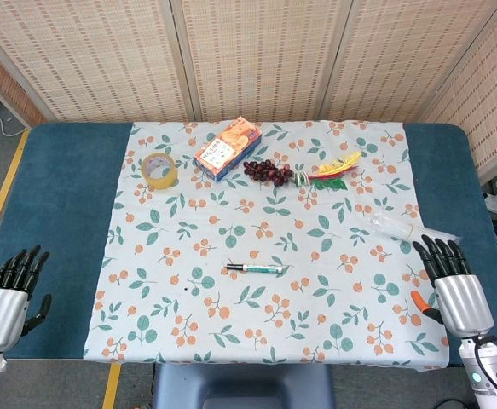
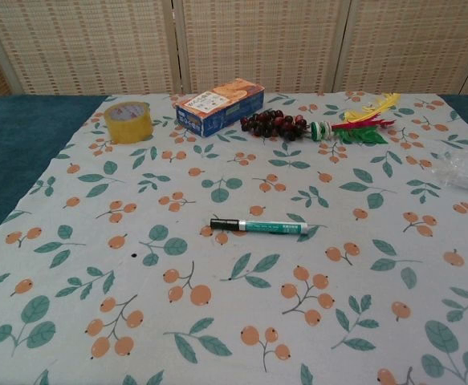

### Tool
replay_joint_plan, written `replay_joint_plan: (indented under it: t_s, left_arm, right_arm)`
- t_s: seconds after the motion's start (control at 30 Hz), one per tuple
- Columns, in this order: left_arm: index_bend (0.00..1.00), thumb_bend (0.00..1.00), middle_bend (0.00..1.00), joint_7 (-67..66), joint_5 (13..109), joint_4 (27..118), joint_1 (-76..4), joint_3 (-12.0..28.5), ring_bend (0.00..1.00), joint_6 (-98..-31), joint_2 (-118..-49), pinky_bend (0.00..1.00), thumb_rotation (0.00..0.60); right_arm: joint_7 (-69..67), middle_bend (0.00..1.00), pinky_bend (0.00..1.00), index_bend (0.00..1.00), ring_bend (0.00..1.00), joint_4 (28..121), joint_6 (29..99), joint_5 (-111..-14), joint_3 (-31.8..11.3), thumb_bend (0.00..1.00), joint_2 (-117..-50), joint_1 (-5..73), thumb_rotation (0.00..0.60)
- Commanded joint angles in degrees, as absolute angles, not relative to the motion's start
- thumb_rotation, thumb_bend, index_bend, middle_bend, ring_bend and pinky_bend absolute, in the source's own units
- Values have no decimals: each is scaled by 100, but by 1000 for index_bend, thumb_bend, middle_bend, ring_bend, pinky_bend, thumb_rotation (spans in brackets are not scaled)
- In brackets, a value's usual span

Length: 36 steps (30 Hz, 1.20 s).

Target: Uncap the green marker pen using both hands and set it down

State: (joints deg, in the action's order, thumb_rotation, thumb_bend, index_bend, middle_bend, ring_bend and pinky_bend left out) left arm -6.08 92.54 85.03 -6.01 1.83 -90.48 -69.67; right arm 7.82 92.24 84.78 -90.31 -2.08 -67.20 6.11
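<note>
The green marker pen (image 1: 257,268) lies flat near the middle of the patterned cloth, its black cap end pointing left; the chest view shows the marker (image 2: 259,227) lying alone with nothing touching it. My left hand (image 1: 11,294) hovers at the near left edge of the table, off the cloth, fingers spread and holding nothing. Over the near right edge my right hand (image 1: 453,285) is also open and empty. Both hands are far from the pen. Neither hand shows in the chest view.
At the back stand a yellow tape roll (image 1: 159,170), an orange-blue box (image 1: 227,148), dark grapes (image 1: 268,171) and a feathered toy (image 1: 333,169). A clear plastic bottle (image 1: 397,226) lies at the right; the orange tip beside my right hand is its own thumb.
</note>
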Motion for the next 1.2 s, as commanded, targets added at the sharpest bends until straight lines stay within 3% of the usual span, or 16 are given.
replay_joint_plan:
  t_s: [0.03,0.33,0.57,0.9,1.2]
  left_arm:
    - [0,462,0,-657,9224,8549,-607,185,0,-9014,-6963,129,600]
    - [0,462,0,-655,9171,8589,-695,221,0,-8873,-6988,128,600]
    - [0,462,0,-502,9202,8565,-779,250,0,-8820,-6982,128,600]
    - [0,463,0,-355,9217,8584,-787,196,0,-8781,-6905,128,600]
    - [0,463,0,-106,9232,8615,-726,178,0,-8895,-6770,128,600]
  right_arm:
    - [805,0,0,0,0,9238,8406,-8978,-184,185,-6710,617,600]
    - [883,16,0,0,0,8900,8326,-8861,-417,185,-7216,811,600]
    - [972,43,0,3,0,8677,7134,-8531,-864,185,-7720,1784,600]
    - [1224,133,0,138,0,8113,6091,-8041,-1329,185,-8709,2901,600]
    - [1008,157,0,157,0,8077,5419,-7677,-1337,185,-9138,3437,600]
